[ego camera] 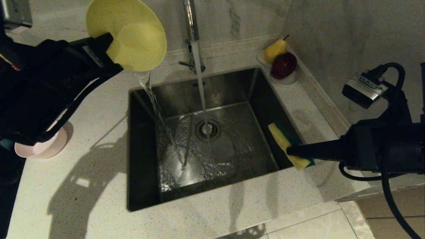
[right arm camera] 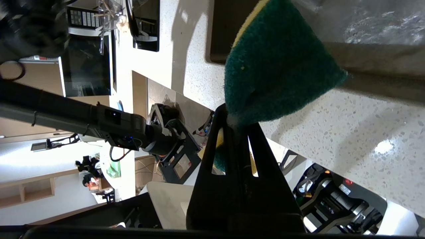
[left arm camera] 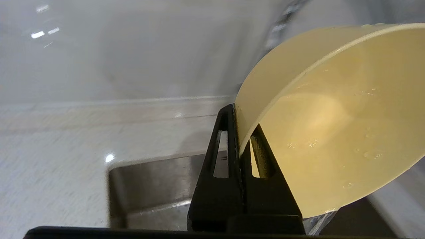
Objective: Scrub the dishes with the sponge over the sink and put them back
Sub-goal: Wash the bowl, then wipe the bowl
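My left gripper (ego camera: 111, 49) is shut on the rim of the yellow bowl (ego camera: 132, 36), held tilted high over the back left corner of the sink (ego camera: 142, 186); water pours from the bowl's low edge into the basin. In the left wrist view the jaws pinch the bowl's (left arm camera: 335, 119) wall. My right gripper (ego camera: 290, 151) is shut on the sponge (ego camera: 285, 142), yellow foam with a green face, at the sink's right rim. The green face (right arm camera: 275, 63) is in the upper middle of the right wrist view. A pale pink bowl (ego camera: 49, 142) sits on the counter at left, partly behind my left arm.
The tap (ego camera: 191, 23) runs a stream onto the drain strainer (ego camera: 208, 129). A white dish (ego camera: 285, 79) with a pear and a dark red fruit stands in the back right corner by the wall. White speckled counter (ego camera: 83, 186) surrounds the sink.
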